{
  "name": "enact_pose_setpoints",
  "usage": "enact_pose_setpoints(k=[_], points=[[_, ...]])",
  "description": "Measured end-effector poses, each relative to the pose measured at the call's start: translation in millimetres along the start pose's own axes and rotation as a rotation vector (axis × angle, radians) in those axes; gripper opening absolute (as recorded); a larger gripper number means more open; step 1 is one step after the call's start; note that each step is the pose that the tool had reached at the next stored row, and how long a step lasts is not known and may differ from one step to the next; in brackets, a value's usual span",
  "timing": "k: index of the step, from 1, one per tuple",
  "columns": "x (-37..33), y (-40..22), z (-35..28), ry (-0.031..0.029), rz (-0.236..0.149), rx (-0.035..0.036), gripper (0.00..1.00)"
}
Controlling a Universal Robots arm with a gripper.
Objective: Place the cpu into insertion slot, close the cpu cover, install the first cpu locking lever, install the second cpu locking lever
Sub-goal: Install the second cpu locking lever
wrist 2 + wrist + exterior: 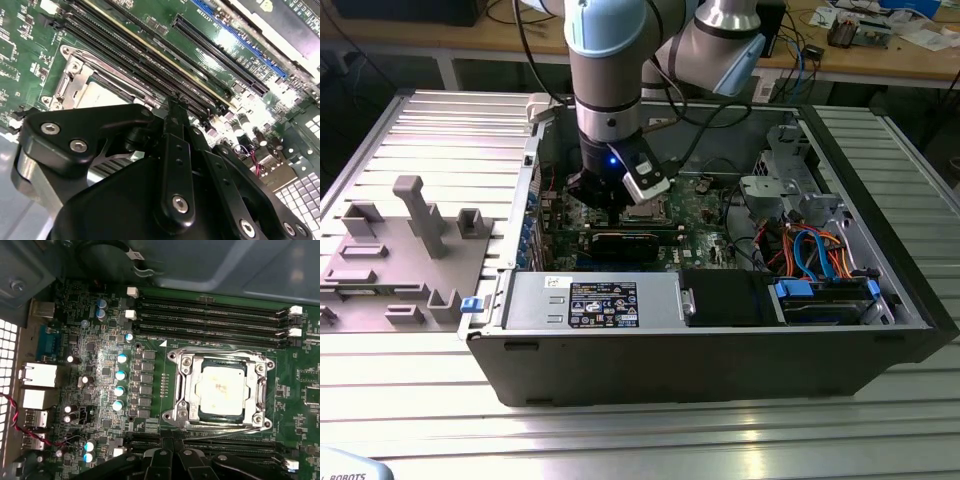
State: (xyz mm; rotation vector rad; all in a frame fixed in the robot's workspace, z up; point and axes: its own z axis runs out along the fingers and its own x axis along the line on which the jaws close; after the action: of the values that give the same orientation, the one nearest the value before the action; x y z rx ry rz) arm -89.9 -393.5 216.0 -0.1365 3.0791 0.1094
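Note:
The cpu, a dull silver square, lies flat in the insertion slot on the green board. The cpu cover is down over it, framing the chip through its window. Thin metal locking levers lie along two opposite sides of the cover. My gripper hovers just off one lever side of the socket, over the long black memory slots, shut with nothing between its fingers. In the second wrist view the gripper tip sits beside the cpu. In the exterior view the gripper is low inside the open computer case.
Long black memory slots flank the socket. Silver capacitors and rear ports sit beside it. The case holds a power supply, coloured cables and a drive cage. A grey fixture block lies at the exterior view's left.

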Motion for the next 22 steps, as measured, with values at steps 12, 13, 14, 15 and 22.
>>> enact_pose_setpoints(k=[12,13,14,15,22], points=[[1.2,-1.0,7.0,-0.0051,0.0,-0.0571,0.11],[1.4,-1.3,7.4,-0.0057,0.0,-0.0646,0.11],[1.5,-1.5,7.9,-0.0069,0.001,-0.0785,0.11],[1.6,-1.6,8.2,-0.0078,0.001,-0.0876,0.11],[2.3,-6.5,11.5,-0.0119,0.004,-0.1328,0.11]])
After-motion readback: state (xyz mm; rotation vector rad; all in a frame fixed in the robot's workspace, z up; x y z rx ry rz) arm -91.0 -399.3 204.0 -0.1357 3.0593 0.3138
